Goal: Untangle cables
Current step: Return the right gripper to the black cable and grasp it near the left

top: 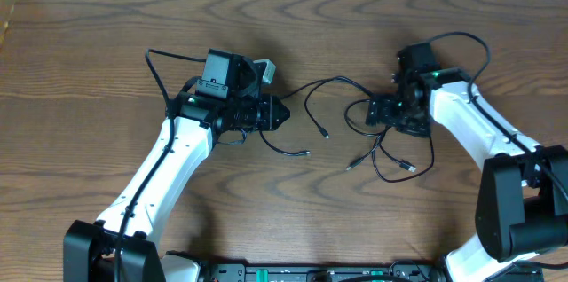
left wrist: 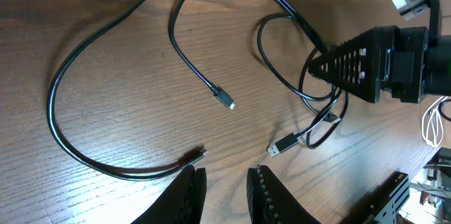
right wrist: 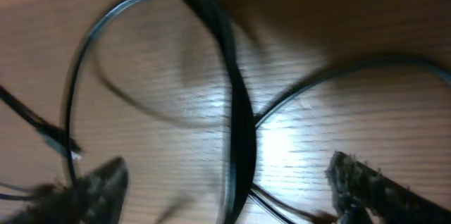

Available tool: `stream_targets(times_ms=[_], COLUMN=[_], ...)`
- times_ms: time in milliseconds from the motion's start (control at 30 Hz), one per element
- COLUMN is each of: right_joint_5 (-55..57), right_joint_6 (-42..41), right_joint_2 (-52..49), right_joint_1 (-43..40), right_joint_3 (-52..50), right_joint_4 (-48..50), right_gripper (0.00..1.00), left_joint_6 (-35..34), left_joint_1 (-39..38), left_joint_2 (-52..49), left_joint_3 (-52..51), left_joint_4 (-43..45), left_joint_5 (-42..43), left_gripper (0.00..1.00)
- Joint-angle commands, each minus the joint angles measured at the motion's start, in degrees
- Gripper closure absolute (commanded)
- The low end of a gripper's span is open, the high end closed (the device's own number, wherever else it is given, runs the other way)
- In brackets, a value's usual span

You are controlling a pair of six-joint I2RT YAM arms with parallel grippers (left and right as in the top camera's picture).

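**Cables (left wrist: 51, 108) could get tied tighter if I grab the wrong spot**

They are thin and black. They lie in loops near the middle of the tabletop (top: 89, 34), well away from every edge and between my two grippers. My right gripper (right wrist: 225, 175) is low over the messy part. Its fingers (right wrist: 99, 185) stand wide apart. Several cables run between them, but they do not squeeze anything. My left gripper (left wrist: 225, 192) is open just a little and holds nothing. One loose cable end (left wrist: 199, 155) lies just in front of it.

Here is what I think could go wrong. Two cables cross right by my right fingers. If I close there, I may pinch both at once. Then a pull would make the knot tighter, not looser. My right camera picture is blurry, so I may also close beside the cable and catch nothing. A small plug (left wrist: 225, 101) could hook inside a loop when I pull. And nothing holds the other end down, so the whole bunch may just slide across the tabletop with me.
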State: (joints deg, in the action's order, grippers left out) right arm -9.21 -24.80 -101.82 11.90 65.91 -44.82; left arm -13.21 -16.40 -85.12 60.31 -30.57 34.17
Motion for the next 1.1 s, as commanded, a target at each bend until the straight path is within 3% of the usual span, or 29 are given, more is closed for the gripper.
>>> stream_targets(times_ms=[0, 100, 167, 200, 400, 667, 767, 1067], right_joint_5=[0.1, 0.6, 2.1, 2.9, 0.0, -17.3, -22.2, -30.0], right_joint_6=[-2.0, -2.4, -3.7, -4.2, -1.9, 14.9, 21.6, 27.6], right_joint_2=[0.5, 0.5, 0.5, 0.5, 0.6, 1.0, 1.8, 10.7], right_joint_1=[2.1, 3.4, 4.2, 4.7, 5.1, 4.4, 4.1, 3.0], right_joint_3=[-0.2, -0.2, -0.2, -0.2, -0.2, 1.9, 2.9, 3.5], right_joint_4=[1.2, 2.0, 2.0, 2.0, 4.8, 11.0, 10.7, 10.8], right_gripper=[0.32, 0.60, 0.95, 0.99, 0.99, 0.99, 0.99, 0.99], left_joint_6=[1.0, 0.9, 0.9, 0.9, 1.0, 0.5, 0.5, 0.5], left_joint_1=[-0.1, -0.1, -0.1, -0.1, -0.1, 0.0, 0.0, 0.0], left_joint_2=[-0.6, -0.6, -0.6, -0.6, -0.6, -0.6, -0.6, -0.6], left_joint_3=[-0.5, -0.5, -0.5, -0.5, -0.5, -0.5, -0.5, -0.5], left_joint_4=[0.0, -0.1, -0.1, -0.1, -0.1, -0.8, -1.0, -1.0], left_joint_5=[0.3, 0.3, 0.3, 0.3, 0.3, 1.3, 1.4, 1.4], left_gripper=[0.75, 0.75, 0.75, 0.75, 0.75, 0.74, 0.64, 0.57])
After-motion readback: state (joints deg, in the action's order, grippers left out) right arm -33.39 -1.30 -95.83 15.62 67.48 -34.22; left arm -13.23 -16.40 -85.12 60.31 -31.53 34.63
